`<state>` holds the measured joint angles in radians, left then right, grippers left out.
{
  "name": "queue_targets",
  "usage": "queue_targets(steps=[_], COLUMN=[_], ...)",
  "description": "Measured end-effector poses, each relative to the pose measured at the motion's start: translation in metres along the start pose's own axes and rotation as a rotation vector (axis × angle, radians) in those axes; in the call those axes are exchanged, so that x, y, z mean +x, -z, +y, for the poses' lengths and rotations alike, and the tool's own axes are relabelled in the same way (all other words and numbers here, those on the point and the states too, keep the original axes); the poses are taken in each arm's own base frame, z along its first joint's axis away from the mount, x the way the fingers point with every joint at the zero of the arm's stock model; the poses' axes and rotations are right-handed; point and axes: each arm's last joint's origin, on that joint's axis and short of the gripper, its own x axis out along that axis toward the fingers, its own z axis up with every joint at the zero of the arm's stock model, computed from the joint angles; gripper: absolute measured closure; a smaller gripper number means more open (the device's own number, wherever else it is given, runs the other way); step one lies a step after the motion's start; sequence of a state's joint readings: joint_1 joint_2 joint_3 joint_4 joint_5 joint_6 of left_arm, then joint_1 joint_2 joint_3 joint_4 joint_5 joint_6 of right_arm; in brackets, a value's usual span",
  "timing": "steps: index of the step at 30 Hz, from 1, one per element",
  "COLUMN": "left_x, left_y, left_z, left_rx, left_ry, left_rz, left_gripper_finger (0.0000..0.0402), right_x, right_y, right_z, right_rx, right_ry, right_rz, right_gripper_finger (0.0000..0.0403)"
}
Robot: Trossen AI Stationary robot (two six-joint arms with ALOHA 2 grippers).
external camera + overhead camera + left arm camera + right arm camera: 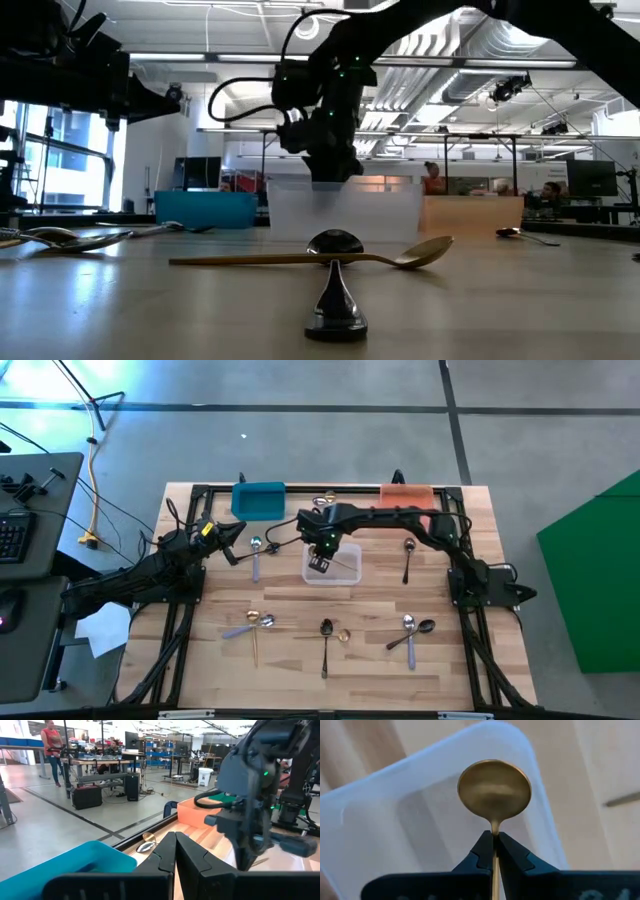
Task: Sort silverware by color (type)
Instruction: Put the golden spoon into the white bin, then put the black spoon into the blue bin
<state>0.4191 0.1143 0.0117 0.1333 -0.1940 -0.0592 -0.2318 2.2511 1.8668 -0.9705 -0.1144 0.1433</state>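
Left gripper [238, 530]: fingers pressed together, empty, above the table's left rear.
Blue bin [258, 499]: back edge.
Right gripper [493, 851]: pinching a gold spoon [494, 788] over the clear bin [345, 572].
Wooden table [300, 660]: other spoons scattered.
Room: concrete floor, desks.

Honestly there's nothing readable in any of these views. No labels, brand names, numbers or signs that I can make out on the bins, the arms, the spoons or the stuff in the room behind.
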Motion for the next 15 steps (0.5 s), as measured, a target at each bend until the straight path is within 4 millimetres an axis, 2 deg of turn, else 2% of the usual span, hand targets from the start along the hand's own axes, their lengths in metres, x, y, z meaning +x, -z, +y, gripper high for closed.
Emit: queue_targets(steps=[7, 12, 15], left_x=[0.0000, 0.0000, 0.0000], left_y=[0.0000, 0.0000, 0.0000], left_z=[0.0000, 0.0001, 0.0002], left_rx=[0.001, -0.006, -0.037], left_ry=[-0.001, -0.005, -0.008], left_rz=[0.000, 0.000, 0.000], left_gripper_finger=[0.0401, 0.0401, 0.0401], right_x=[0.0105, 0.0105, 0.0011], right_y=[-0.0024, -0.0033, -0.0042], right_z=[-0.0049, -0.0047, -0.0014], right_rx=[-0.027, -0.049, -0.103], right_ry=[0.001, 0.000, -0.011], right_rz=[0.000, -0.007, 0.018], right_gripper_finger=[0.0392, 0.0349, 0.0324])
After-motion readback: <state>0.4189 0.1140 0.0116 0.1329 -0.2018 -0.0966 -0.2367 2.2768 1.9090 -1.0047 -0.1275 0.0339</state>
